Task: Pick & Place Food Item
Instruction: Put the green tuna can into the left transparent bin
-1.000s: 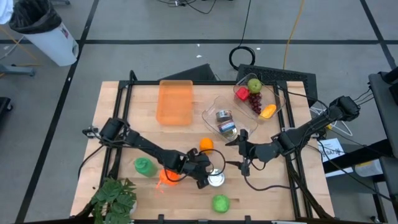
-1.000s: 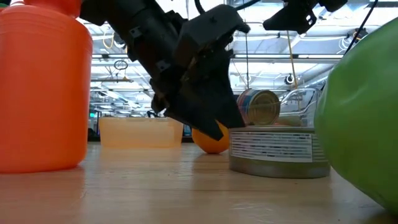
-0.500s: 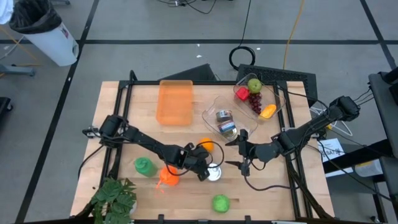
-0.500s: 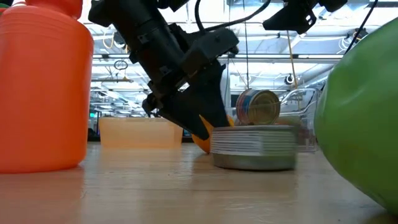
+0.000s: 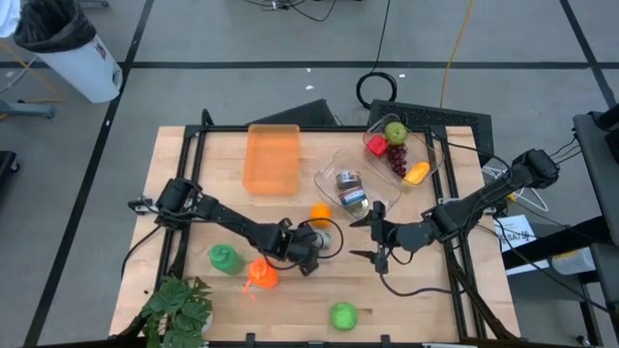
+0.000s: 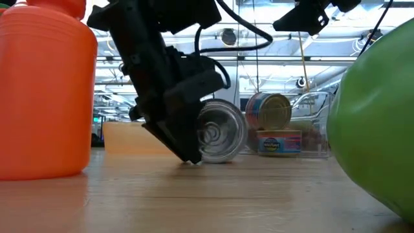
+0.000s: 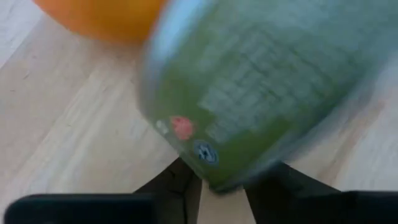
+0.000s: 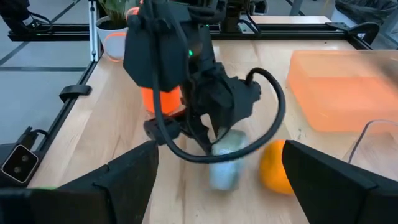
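Tin can [image 6: 220,136] tipped on its side mid-table, left gripper [image 5: 308,253] clamped on it, beside orange [image 5: 320,214], right gripper [image 5: 377,244] fingers apart nearby.

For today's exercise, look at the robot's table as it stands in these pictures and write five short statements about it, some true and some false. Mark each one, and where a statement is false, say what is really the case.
1. The left gripper is at the tin can, which is tipped on its side. True.
2. The right gripper is holding the orange. False: it hovers open and holds nothing; the orange lies on the table.
3. The orange tray has fruit in it. False: nothing shows in it; the apple and grapes are in the clear container.
4. A potted plant stands at a corner of the table. True.
5. Two more cans lie in the clear container. True.
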